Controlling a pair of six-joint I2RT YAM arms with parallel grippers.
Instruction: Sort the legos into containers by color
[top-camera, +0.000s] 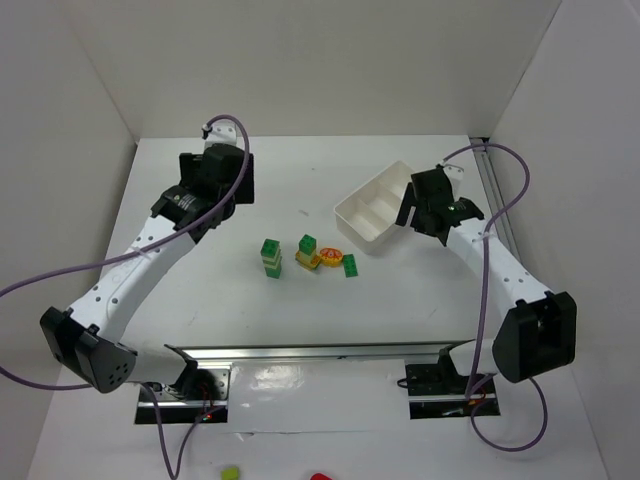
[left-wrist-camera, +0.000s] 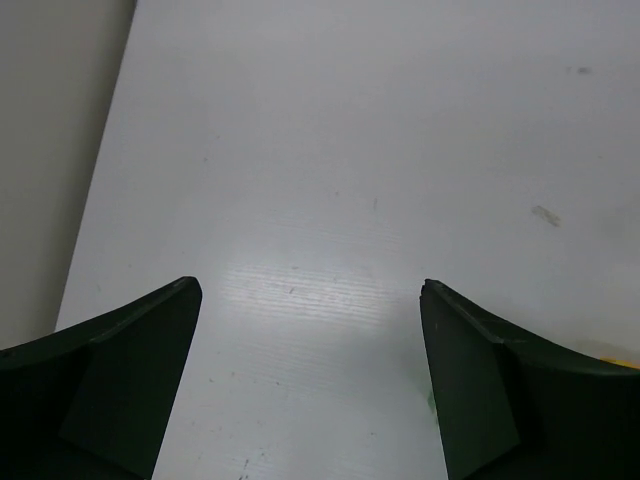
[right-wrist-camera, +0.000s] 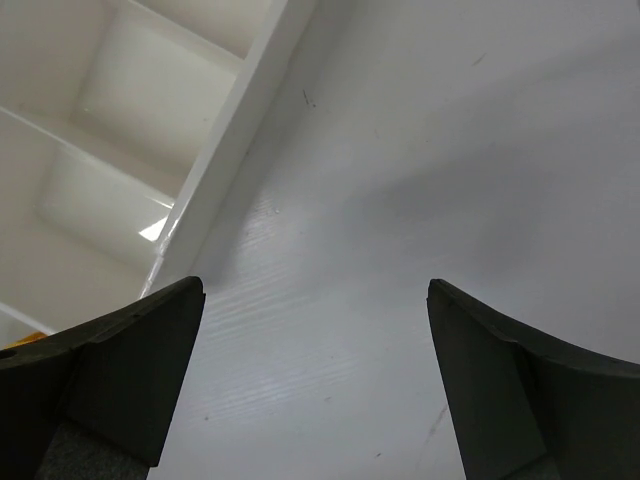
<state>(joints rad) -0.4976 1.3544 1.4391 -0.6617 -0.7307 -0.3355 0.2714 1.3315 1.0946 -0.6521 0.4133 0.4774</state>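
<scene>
The left claw (left-wrist-camera: 310, 290) stood spread and empty over the table (left-wrist-camera: 330, 150). The right claw (right-wrist-camera: 315, 290), likewise spread and empty, hung just beside the tray (right-wrist-camera: 232, 135). From above, the legos (top-camera: 310, 256) lay mid-table, the tray toward the far-right corner, seemingly empty. Sorting looked unstarted; the next move called for reaching a brick.

4 lego grps (top-camera: 271, 258), 1 tray (top-camera: 356, 222), 2 arms (top-camera: 140, 262)

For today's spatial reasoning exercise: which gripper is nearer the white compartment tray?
Right. The right gripper sits just beside the right end of the white compartment tray; the left gripper is well away on its left side.
</scene>
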